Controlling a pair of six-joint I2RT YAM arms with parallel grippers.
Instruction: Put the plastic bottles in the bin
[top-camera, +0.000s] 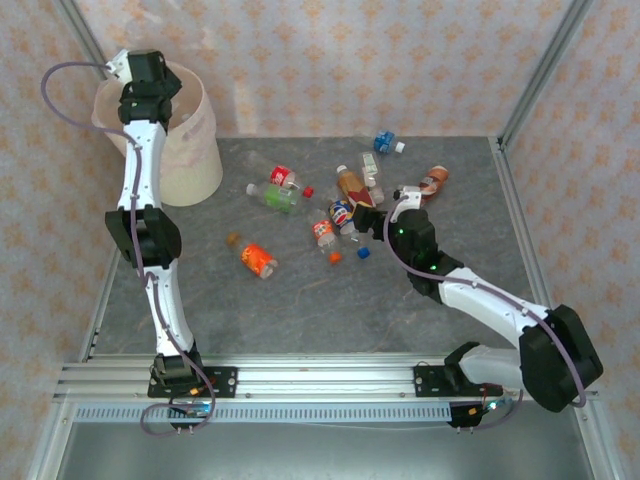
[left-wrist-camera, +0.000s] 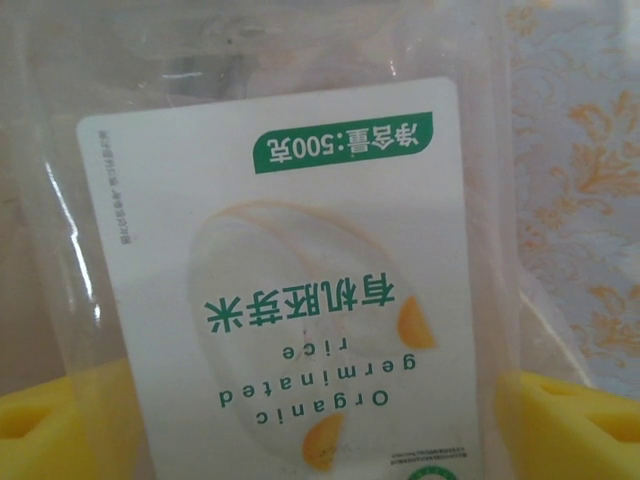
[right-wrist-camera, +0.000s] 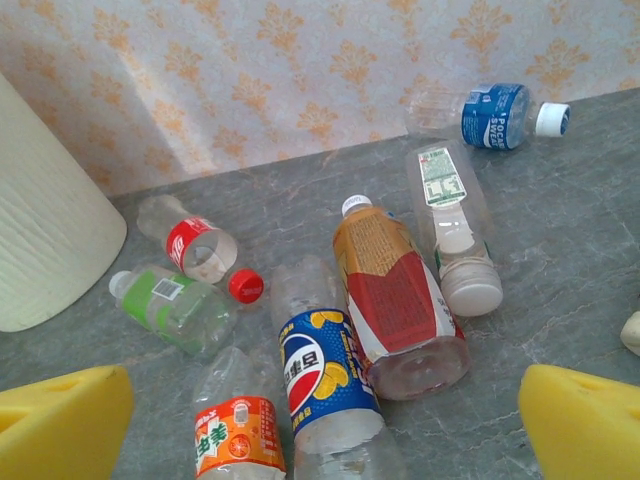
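Note:
My left gripper (top-camera: 140, 70) is up over the cream-pink bin (top-camera: 195, 160). Its yellow pads (left-wrist-camera: 60, 425) stand wide, pressed on a clear plastic bottle (left-wrist-camera: 300, 280) with a white and green rice label that spans the gap. My right gripper (top-camera: 372, 222) hovers open low over the cluster of bottles mid-table. Between its pads (right-wrist-camera: 585, 420) lie a blue Pepsi-label bottle (right-wrist-camera: 325, 375) and a red-and-gold one (right-wrist-camera: 395, 290), untouched. An orange-label bottle (right-wrist-camera: 238, 440), a green one (right-wrist-camera: 170, 305) and a red cola one (right-wrist-camera: 195, 245) lie to the left.
An orange bottle (top-camera: 257, 260) lies alone left of centre. A blue-label bottle (top-camera: 385, 143) and a red one (top-camera: 433, 180) lie near the back right. Capped bottles (top-camera: 308, 190) dot the grey table. Frame posts (top-camera: 525, 90) and wallpapered walls bound it.

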